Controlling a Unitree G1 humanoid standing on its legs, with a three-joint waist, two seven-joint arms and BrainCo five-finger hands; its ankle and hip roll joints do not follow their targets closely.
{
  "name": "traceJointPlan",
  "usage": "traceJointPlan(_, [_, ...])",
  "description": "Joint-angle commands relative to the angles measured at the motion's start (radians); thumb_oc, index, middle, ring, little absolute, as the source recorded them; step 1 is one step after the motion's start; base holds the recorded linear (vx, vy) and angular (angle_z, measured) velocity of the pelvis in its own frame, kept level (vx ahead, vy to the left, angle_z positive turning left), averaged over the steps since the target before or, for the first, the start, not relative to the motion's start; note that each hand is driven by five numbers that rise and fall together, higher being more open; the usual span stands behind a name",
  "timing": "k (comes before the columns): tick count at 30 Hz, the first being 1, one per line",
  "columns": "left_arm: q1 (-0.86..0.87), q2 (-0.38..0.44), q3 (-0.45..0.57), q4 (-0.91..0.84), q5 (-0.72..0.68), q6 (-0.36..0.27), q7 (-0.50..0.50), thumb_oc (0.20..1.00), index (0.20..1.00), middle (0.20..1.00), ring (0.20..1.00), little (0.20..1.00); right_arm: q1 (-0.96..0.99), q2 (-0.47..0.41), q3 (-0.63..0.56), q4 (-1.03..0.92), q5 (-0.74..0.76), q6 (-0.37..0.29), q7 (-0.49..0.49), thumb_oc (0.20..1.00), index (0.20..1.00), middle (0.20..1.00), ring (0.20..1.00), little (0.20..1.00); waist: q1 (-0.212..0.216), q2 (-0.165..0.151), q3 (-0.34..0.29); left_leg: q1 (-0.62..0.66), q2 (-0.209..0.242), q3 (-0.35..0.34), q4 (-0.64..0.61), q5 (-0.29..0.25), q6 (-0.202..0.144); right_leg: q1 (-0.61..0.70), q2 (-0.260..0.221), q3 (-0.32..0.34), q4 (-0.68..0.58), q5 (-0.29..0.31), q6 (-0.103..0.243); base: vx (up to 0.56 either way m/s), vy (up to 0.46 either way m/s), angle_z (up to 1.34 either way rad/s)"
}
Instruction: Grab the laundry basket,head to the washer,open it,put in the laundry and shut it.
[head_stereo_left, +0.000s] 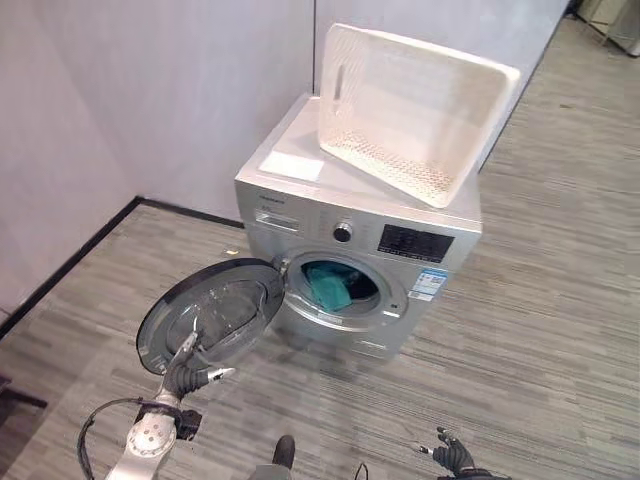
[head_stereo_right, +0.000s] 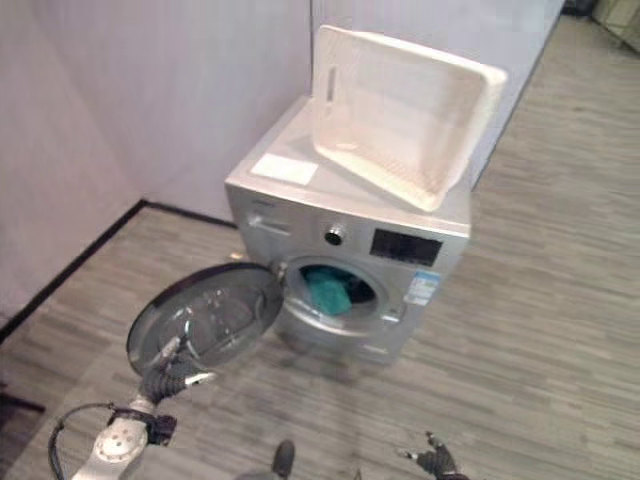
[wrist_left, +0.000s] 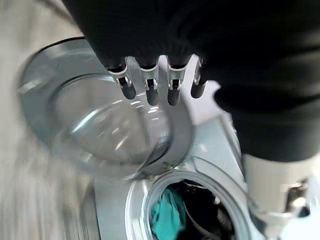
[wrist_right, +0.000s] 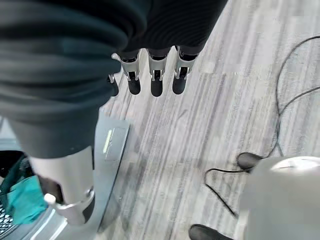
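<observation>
A silver front-loading washer (head_stereo_left: 300, 205) stands in a corner with its round door (head_stereo_left: 215, 310) swung wide open to its left. Teal laundry (head_stereo_left: 328, 285) lies inside the drum, also seen as the teal cloth (wrist_left: 165, 215) in the left wrist view. A white laundry basket (head_stereo_left: 420, 110) rests tilted on the washer's top with nothing inside. My left hand (head_stereo_left: 190, 370) is at the door's lower edge, its fingers (wrist_left: 150, 85) straight over the door glass (wrist_left: 100, 130). My right hand (head_stereo_left: 455, 455) hangs low at the front right, fingers (wrist_right: 155, 80) relaxed above the floor.
Pale wall panels (head_stereo_left: 150, 90) close in behind and left of the washer, with a black baseboard (head_stereo_left: 70, 265) along the left. A white sheet (head_stereo_left: 292, 165) lies on the washer top. Grey wood-look floor (head_stereo_left: 540, 320) stretches right of the machine.
</observation>
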Motion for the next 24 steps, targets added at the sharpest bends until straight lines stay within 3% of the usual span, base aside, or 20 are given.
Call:
traceJointPlan(1, [-0.104,0.069,0.113,-0.047,0.165,-0.005,0.134,1.000,1.000,1.000,1.000,1.000,-0.029,-0.013,0.005,-0.023,-0.060,-0.012,-0.010,1.000,1.000,1.000,1.000,1.000,-0.029,-0.026,0.010,0.006,-0.021,0.076,-0.017,-0.046,0.018,0.082,-0.018,0.023,-0.105,0.014,0.040,-0.01,-0.010,-0.09])
traceJointPlan(6, [-0.209,0.116,0.159,0.045,0.221,0.037,0.192,1.000,1.000,1.000,1.000,1.000,-0.013,-0.024,0.004,-0.046,-0.067,-0.009,-0.004,1.000,1.000,1.000,1.000,1.000,-0.055,-0.007,-0.015,0.027,-0.018,0.091,-0.027,-0.046,0.012,0.090,-0.020,0.030,-0.103,0.014,0.040,0.03,0.004,-0.04])
traceJointPlan(9, [-0.347,0.195,0.147,0.220,0.231,0.091,0.218,1.000,1.000,1.000,1.000,1.000,-0.003,-0.051,0.042,-0.087,-0.112,-0.009,0.021,1.000,1.000,1.000,1.000,1.000,-0.085,0.011,-0.027,0.044,-0.019,0.102,-0.027,-0.053,0.008,0.095,-0.022,0.047,-0.103,0.014,0.040,0.06,0.021,-0.03])
traceJointPlan(14, [-0.628,0.333,-0.016,0.623,0.189,0.121,0.182,1.000,1.000,1.000,1.000,1.000,-0.001,-0.084,0.077,-0.134,-0.117,-0.010,0.045,1.000,1.000,1.000,1.000,1.000,-0.121,0.023,-0.016,0.041,-0.011,0.129,-0.027,-0.051,0.004,0.076,-0.020,0.070,-0.093,0.023,0.041,0.03,0.017,-0.12])
traceJointPlan(15, [-0.634,0.333,-0.021,0.627,0.188,0.119,0.183,1.000,1.000,1.000,1.000,1.000,-0.001,-0.082,0.075,-0.134,-0.118,-0.010,0.045,1.000,1.000,1.000,1.000,1.000,-0.119,0.022,-0.016,0.041,-0.011,0.129,-0.027,-0.051,0.004,0.075,-0.021,0.070,-0.093,0.023,0.041,-0.01,-0.001,-0.10])
traceJointPlan(16, [-0.755,0.369,-0.111,0.788,0.186,0.123,0.157,1.000,1.000,1.000,1.000,1.000,-0.003,-0.098,0.093,-0.164,-0.115,-0.014,0.054,1.000,1.000,1.000,1.000,1.000,-0.134,0.019,-0.002,0.032,-0.004,0.141,-0.027,-0.048,0.003,0.056,-0.018,0.080,-0.087,0.026,0.041,-0.01,-0.006,-0.04])
traceJointPlan(17, [-0.756,0.369,-0.112,0.788,0.186,0.123,0.157,1.000,1.000,1.000,1.000,1.000,-0.003,-0.098,0.093,-0.164,-0.115,-0.014,0.054,1.000,1.000,1.000,1.000,1.000,-0.133,0.019,-0.002,0.032,-0.004,0.141,-0.027,-0.048,0.003,0.056,-0.018,0.080,-0.087,0.026,0.041,-0.02,-0.007,-0.03])
traceJointPlan(19, [-0.885,0.393,-0.205,0.954,0.173,0.124,0.094,1.000,1.000,1.000,1.000,1.000,-0.006,-0.116,0.111,-0.189,-0.106,-0.018,0.070,1.000,1.000,1.000,1.000,1.000,-0.145,0.008,0.018,0.011,0.006,0.156,-0.026,-0.044,0.003,0.023,-0.016,0.092,-0.081,0.035,0.044,-0.04,-0.010,-0.06])
traceJointPlan(24, [-1.015,0.395,-0.274,1.059,0.131,0.132,0.021,1.000,1.000,1.000,1.000,1.000,-0.028,-0.129,0.132,-0.194,-0.089,-0.012,0.078,1.000,1.000,1.000,1.000,1.000,-0.148,-0.012,0.059,-0.044,0.018,0.172,-0.014,-0.036,0.008,-0.049,-0.015,0.115,-0.065,0.043,0.042,-0.06,-0.005,-0.29])
